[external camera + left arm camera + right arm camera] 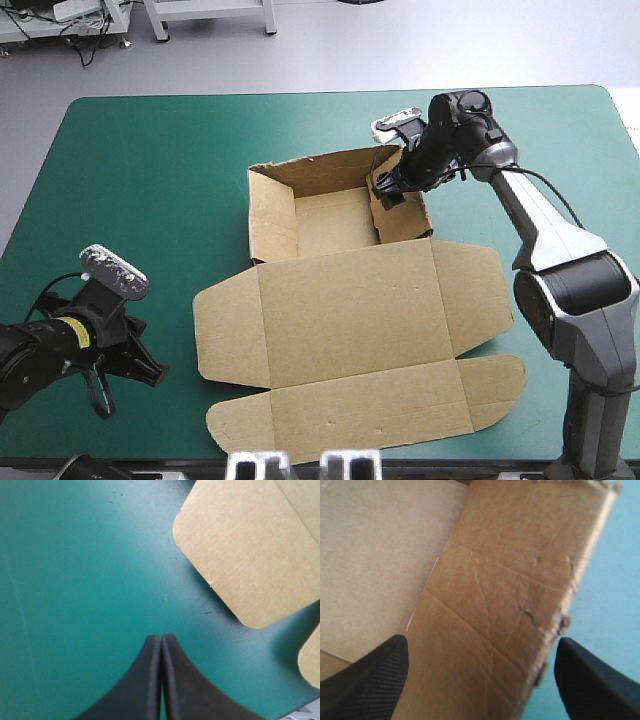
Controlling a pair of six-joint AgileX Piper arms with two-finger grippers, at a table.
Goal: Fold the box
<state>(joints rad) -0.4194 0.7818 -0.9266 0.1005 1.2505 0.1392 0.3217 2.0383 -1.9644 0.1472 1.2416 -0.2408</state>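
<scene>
The brown box (pixel 350 300) lies mid-table as an open tray (pixel 335 220) with walls raised, its lid and flaps flat toward the front edge. My right gripper (pixel 388 188) is open and straddles the tray's right wall (pixel 510 595), one finger inside the tray and one outside. My left gripper (pixel 152 372) is held well above the cover near the front left, shut on nothing. In the left wrist view the left gripper (pixel 161 638) points at the cover, with a rounded side flap (pixel 250 545) of the lid ahead and to one side.
The teal-green cover (pixel 150 160) stretches wide to the left of the box and behind it. A second rounded flap (pixel 312 660) lies close beside my left gripper. The lid's front flap (pixel 370 415) reaches almost to the table's front edge.
</scene>
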